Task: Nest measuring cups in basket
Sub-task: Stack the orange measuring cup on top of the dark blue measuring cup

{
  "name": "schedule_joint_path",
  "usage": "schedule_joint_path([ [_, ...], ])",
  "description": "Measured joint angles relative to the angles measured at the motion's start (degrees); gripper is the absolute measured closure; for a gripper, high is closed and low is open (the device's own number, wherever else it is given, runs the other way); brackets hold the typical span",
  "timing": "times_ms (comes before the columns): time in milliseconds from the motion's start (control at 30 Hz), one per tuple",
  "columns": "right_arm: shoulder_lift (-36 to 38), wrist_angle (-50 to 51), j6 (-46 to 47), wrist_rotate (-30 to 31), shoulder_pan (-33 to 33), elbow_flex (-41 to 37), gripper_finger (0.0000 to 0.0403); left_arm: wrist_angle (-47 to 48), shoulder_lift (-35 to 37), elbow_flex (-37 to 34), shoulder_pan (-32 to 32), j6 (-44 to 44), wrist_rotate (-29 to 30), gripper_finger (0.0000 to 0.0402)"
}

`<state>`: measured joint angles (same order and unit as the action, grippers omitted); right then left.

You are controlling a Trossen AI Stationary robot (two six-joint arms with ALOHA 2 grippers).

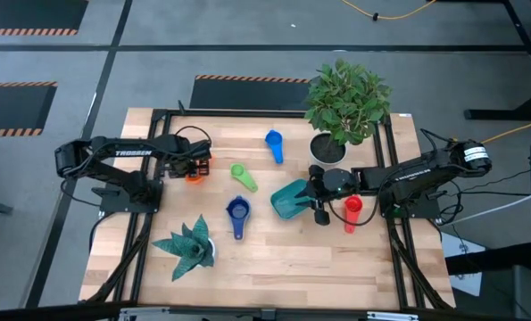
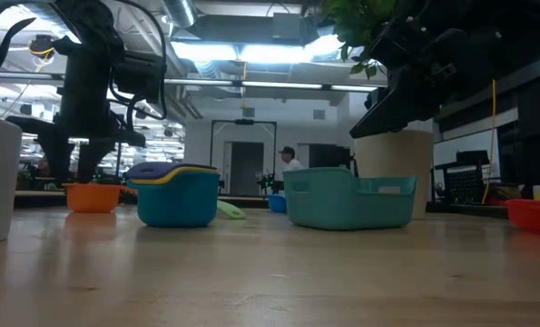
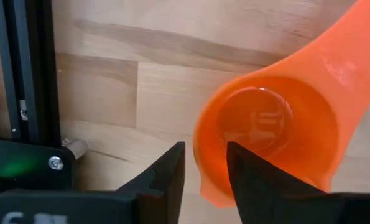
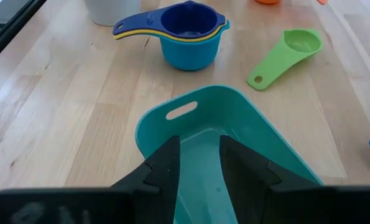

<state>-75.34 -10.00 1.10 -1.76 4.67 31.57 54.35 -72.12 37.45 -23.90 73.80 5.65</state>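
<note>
The orange measuring cup (image 1: 194, 176) stands upright on the table's left side, and my left gripper (image 3: 205, 149) points down over its rim, part open and closing. The teal basket (image 1: 289, 199) stands right of centre; my right gripper (image 4: 198, 140) is above it, part open and holding nothing. A stack of blue and yellow cups (image 4: 188, 34) stands near the middle. A green cup (image 4: 284, 56) lies behind it, a blue cup (image 1: 274, 145) farther back, and a red cup (image 1: 352, 208) to the right of the basket. My left gripper has one finger (image 3: 250, 171) inside the orange cup and the other outside, with the cup's wall (image 3: 203, 171) between them. The fingers come from above, pointing down. The cup stands upright on the table, its handle (image 3: 352, 43) pointing away from the fingers. My right gripper hovers above the basket, part open. The fingers slant down from the table's right. The fingers do not touch the basket. The basket's bottom is on the table.
A leafy plant in a white pot (image 1: 329, 147) stands just behind the basket. A small spiky plant (image 1: 189, 245) is at the near left. Black frame rails (image 3: 23, 74) run along the table's left and right sides. Bare wood lies along the near edge.
</note>
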Motion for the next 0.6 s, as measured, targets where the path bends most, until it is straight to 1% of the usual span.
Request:
schedule_joint_path([
  [233,-0.01,0.0,0.03,0.0,0.0,0.0,0.0285,-0.01,0.0,0.0,0.0,-3.3,0.08,0.0352],
  [367,0.01,0.0,0.04,0.0,0.0,0.0,0.0285,-0.02,0.0,0.0,0.0,-5.34,1.2,0.0391],
  [500,0.0,0.0,0.09,0.0,0.0,0.0,0.0285,-0.13,0.0,0.0,0.0,-7.99,3.26,0.0392],
  [600,-0.01,0.0,0.08,0.0,0.0,0.0,0.0285,-0.21,0.0,0.0,0.0,-11.85,4.37,0.0396],
])
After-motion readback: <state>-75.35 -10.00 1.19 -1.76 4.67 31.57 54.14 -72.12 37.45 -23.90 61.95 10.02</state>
